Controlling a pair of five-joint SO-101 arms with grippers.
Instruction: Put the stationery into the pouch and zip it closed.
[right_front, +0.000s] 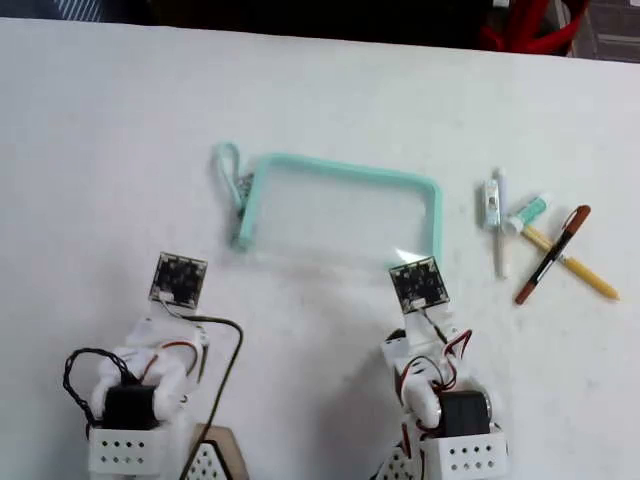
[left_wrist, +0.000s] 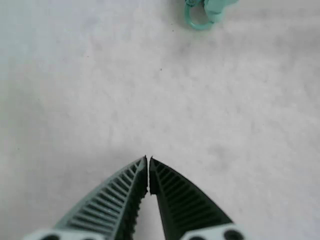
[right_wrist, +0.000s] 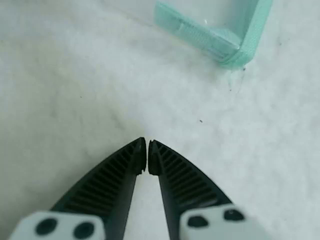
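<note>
Clear pouch (right_front: 345, 167) with a teal border, lying flat on the white table (right_front: 120, 120), ahead of both end effectors and between the lines of the two arms. Its teal loop (right_front: 228, 165) trailed from the end nearer the left end effector (left_wrist: 148, 161); in the left wrist view the loop (left_wrist: 199, 19) lay well ahead of the tips, apart from them. In the right wrist view a corner of the pouch (right_wrist: 220, 42) lay ahead of the right end effector (right_wrist: 147, 143), near but not touching.

The stationery lay outside the pouch, beyond the end on the right end effector's side, ahead of it and to its right: a white pen (right_front: 500, 235), a small tube with a teal cap (right_front: 526, 213), a dark pen with reddish ends (right_front: 552, 255) and a yellow pencil (right_front: 578, 268). The dark pen crossed over the yellow pencil; the tube lay just beside the white pen.

Both end effectors hovered over bare table, each with its ribbed fingers drawn together so that the tips all but met, holding nothing
</note>
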